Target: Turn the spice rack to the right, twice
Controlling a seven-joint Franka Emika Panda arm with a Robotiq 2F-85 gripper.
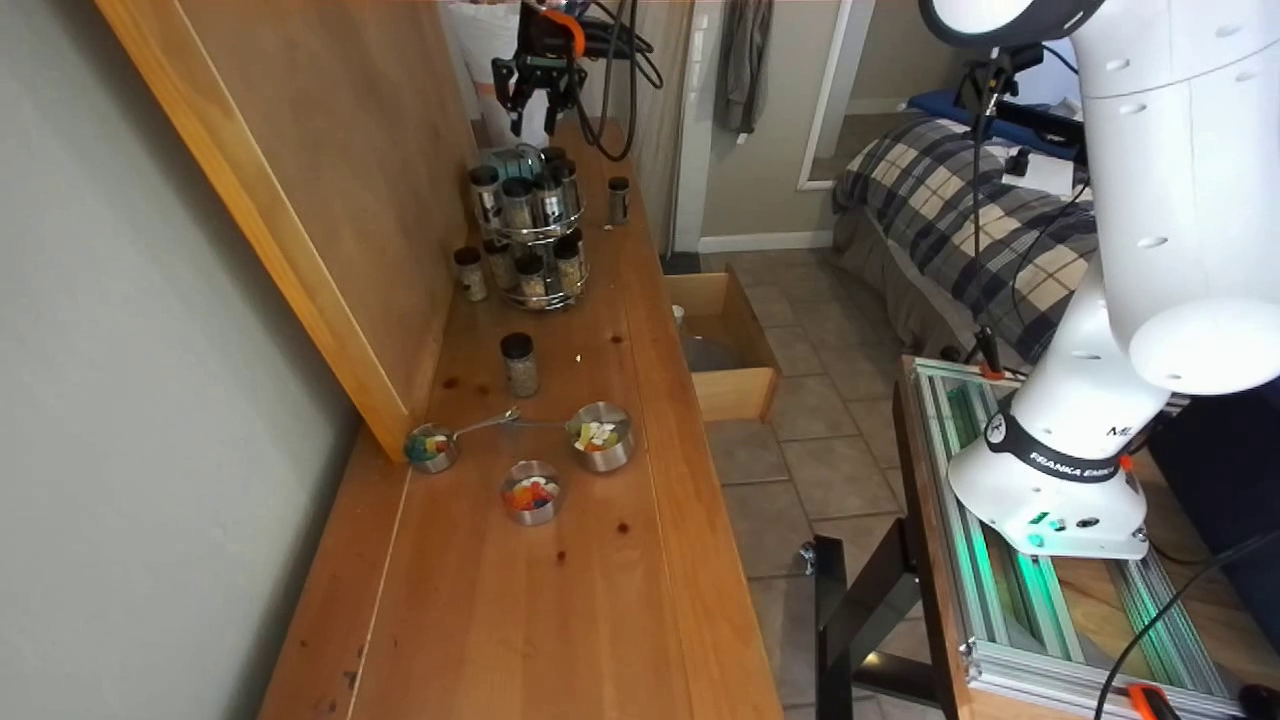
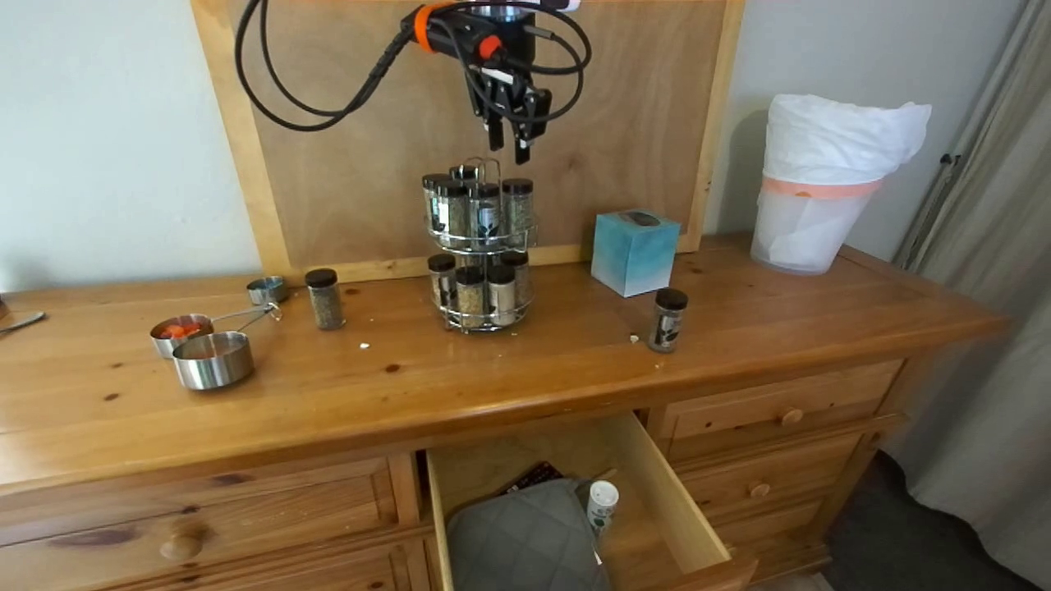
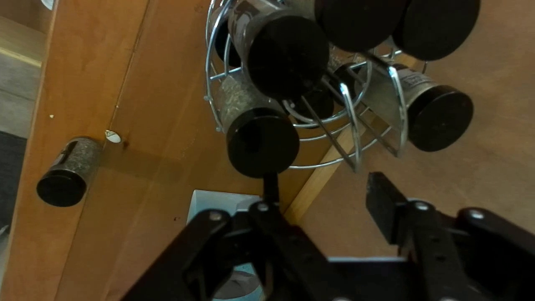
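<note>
The spice rack [image 2: 484, 327] stands on the wooden dresser, a two-tier wire carousel filled with dark-lidded glass jars. It shows in both exterior views, where its wire rim [image 1: 540, 237] circles the upper jars. My gripper [image 2: 510, 153] hangs just above the rack's top, pointing down. From the wrist, the rack's handle loops [image 3: 353, 129] lie ahead of my gripper [image 3: 322, 182]. Its fingers are apart, with nothing between them. A jar lid [image 3: 263, 144] overlaps the left fingertip in that view; whether they touch, I cannot tell.
Loose jars stand nearby: one toward the metal cups [image 2: 213, 361], one [image 2: 667, 320] near the dresser's front edge, another [image 1: 468, 275] on the rack's wall side. A blue tissue box [image 2: 634, 250] and a white bin [image 2: 821, 180] are beyond. A drawer [image 1: 725, 390] is pulled out below.
</note>
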